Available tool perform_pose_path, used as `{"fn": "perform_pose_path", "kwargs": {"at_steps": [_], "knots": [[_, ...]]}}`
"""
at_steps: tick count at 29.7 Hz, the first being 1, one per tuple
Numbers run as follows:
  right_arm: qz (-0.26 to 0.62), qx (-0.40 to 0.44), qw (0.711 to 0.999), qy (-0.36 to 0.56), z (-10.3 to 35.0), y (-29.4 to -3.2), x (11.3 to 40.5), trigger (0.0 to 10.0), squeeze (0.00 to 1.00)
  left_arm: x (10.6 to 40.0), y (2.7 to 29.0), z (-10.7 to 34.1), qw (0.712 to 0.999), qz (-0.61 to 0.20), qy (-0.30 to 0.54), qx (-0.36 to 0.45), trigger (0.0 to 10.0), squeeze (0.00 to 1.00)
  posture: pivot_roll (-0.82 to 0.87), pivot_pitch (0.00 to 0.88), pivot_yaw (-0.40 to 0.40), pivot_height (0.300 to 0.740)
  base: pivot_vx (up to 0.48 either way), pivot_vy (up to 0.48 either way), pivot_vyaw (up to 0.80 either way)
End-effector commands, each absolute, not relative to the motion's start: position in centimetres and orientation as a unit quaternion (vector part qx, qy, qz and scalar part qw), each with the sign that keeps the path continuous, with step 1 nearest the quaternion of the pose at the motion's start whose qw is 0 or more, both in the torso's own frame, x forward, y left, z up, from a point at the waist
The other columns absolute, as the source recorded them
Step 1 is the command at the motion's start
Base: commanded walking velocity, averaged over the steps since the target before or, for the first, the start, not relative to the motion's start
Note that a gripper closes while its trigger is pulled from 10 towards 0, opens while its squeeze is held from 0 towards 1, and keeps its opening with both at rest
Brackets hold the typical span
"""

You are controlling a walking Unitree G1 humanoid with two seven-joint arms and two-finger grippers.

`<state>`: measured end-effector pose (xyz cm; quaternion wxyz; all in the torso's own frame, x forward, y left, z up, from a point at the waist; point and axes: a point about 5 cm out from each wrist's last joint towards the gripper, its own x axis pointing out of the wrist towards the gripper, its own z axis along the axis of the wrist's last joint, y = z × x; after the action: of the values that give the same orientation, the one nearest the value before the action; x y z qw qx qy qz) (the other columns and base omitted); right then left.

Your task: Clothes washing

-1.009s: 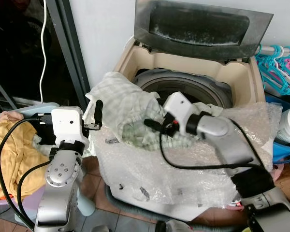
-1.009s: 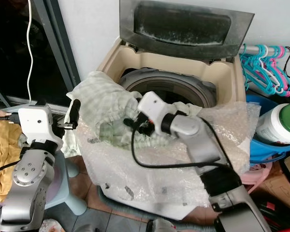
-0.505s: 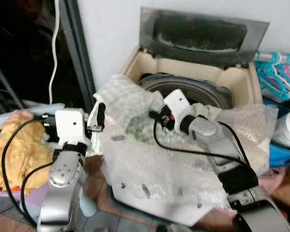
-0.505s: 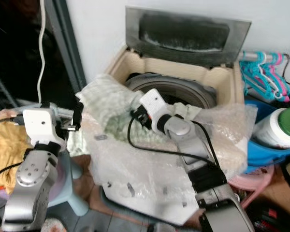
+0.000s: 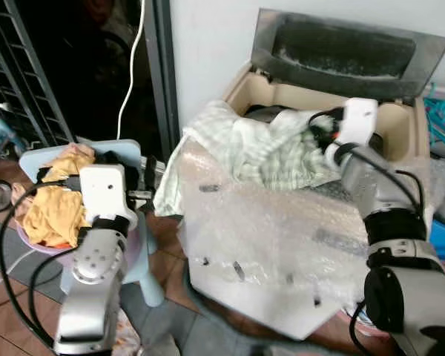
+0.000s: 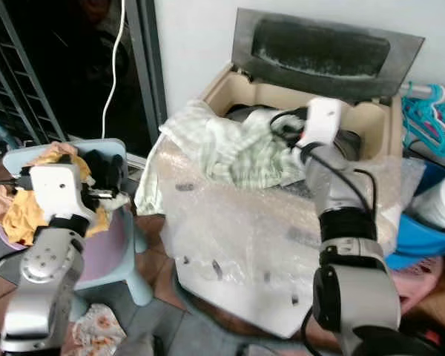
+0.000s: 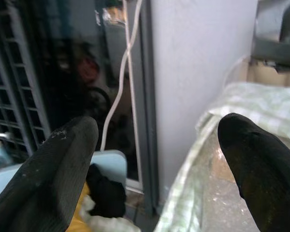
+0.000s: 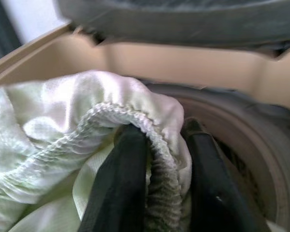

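The pale green checked cloth (image 5: 259, 148) lies heaped over the front rim of the open top-loading washing machine (image 5: 400, 126), part of it trailing down the left side over the bubble wrap (image 5: 282, 237) that covers the machine's front. The right gripper (image 8: 159, 193) has its two black fingers closed on the elasticated hem of the cloth, just above the drum mouth. The left gripper (image 7: 154, 169) hangs spread wide and empty near the laundry basket (image 5: 130, 148) of yellow clothes (image 5: 52, 215). The cloth looks light, limp and loosely bunched, so it probably drags and snags rather than lifts cleanly; the gathered hem seems the firmest place to hold, with the hanging left edge a sensible second hold.
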<state>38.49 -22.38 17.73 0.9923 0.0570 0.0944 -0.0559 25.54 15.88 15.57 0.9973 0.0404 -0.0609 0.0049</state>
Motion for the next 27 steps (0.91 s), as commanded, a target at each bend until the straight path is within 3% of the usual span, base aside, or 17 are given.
{"fn": "perform_pose_path", "kwargs": {"at_steps": [1,3,4,6,7,8,9,10,11,12,19,21,27], "knots": [[-0.131,0.080,0.987,0.053,19.4,-24.2,38.7,0.0,0.00,25.5,15.7,15.1,0.998,0.004,-0.050,0.039,10.0,0.00,0.02,0.000,-0.017,0.740,0.000,0.000,0.00],[-0.186,0.080,0.979,0.022,20.1,-25.6,38.4,0.0,0.00,25.5,15.7,15.1,0.998,0.004,-0.049,0.039,10.0,0.00,0.02,0.000,-0.016,0.740,0.000,0.000,0.00],[-0.204,0.042,0.978,-0.003,20.9,-26.3,38.1,0.0,0.00,25.5,15.7,15.1,0.998,0.005,-0.048,0.038,10.0,0.00,0.02,0.000,-0.016,0.740,0.000,0.000,0.00],[-0.200,0.015,0.980,-0.013,21.3,-26.4,38.1,0.0,0.00,25.6,15.7,15.1,0.998,0.005,-0.047,0.038,10.0,0.00,0.02,0.000,-0.015,0.740,0.000,0.000,0.00],[-0.179,-0.011,0.984,-0.009,21.2,-26.0,38.2,0.9,0.00,25.6,15.7,15.1,0.998,0.005,-0.046,0.038,10.0,0.00,0.02,0.000,-0.014,0.740,0.000,0.000,0.00],[-0.165,-0.044,0.985,-0.003,21.1,-25.6,38.3,6.2,0.00,25.6,15.7,15.0,0.998,0.006,-0.046,0.039,10.0,0.00,0.02,0.000,-0.014,0.740,0.000,0.000,0.00],[-0.158,-0.066,0.985,0.001,21.0,-25.3,38.4,6.2,0.00,25.6,15.7,15.0,0.998,0.006,-0.046,0.039,10.0,0.00,0.02,0.000,-0.014,0.740,0.000,0.000,0.00],[-0.155,-0.119,0.981,-0.011,21.1,-25.1,38.2,10.0,0.00,25.6,15.7,15.0,0.998,0.006,-0.045,0.039,10.0,0.00,0.01,0.000,-0.015,0.740,0.000,0.000,0.00],[-0.155,-0.131,0.979,-0.017,21.2,-25.1,38.2,10.0,0.00,25.6,15.7,15.0,0.998,0.006,-0.045,0.039,10.0,0.00,0.01,0.000,-0.015,0.740,0.000,0.000,0.00],[-0.137,-0.141,0.980,-0.021,20.9,-24.7,38.1,10.0,1.00,25.6,15.7,15.0,0.998,0.006,-0.045,0.039,10.0,0.00,0.02,0.000,-0.015,0.740,0.000,0.000,0.00],[-0.080,-0.148,0.986,0.008,18.4,-24.8,36.6,10.0,1.00,25.5,15.6,14.8,0.998,0.007,-0.043,0.039,10.0,0.00,0.01,0.000,-0.021,0.740,0.000,0.000,0.00],[-0.066,-0.140,0.987,-0.031,18.7,-24.8,35.8,10.0,1.00,25.4,15.6,14.8,0.998,0.007,-0.042,0.039,10.0,0.00,0.01,0.000,-0.021,0.740,0.000,0.000,0.00],[0.060,-0.164,0.969,-0.173,22.2,-21.1,33.4,10.0,1.00,25.4,15.4,14.6,0.999,0.000,-0.036,0.038,10.0,0.00,0.00,0.000,-0.007,0.740,0.000,0.000,0.00]]}}
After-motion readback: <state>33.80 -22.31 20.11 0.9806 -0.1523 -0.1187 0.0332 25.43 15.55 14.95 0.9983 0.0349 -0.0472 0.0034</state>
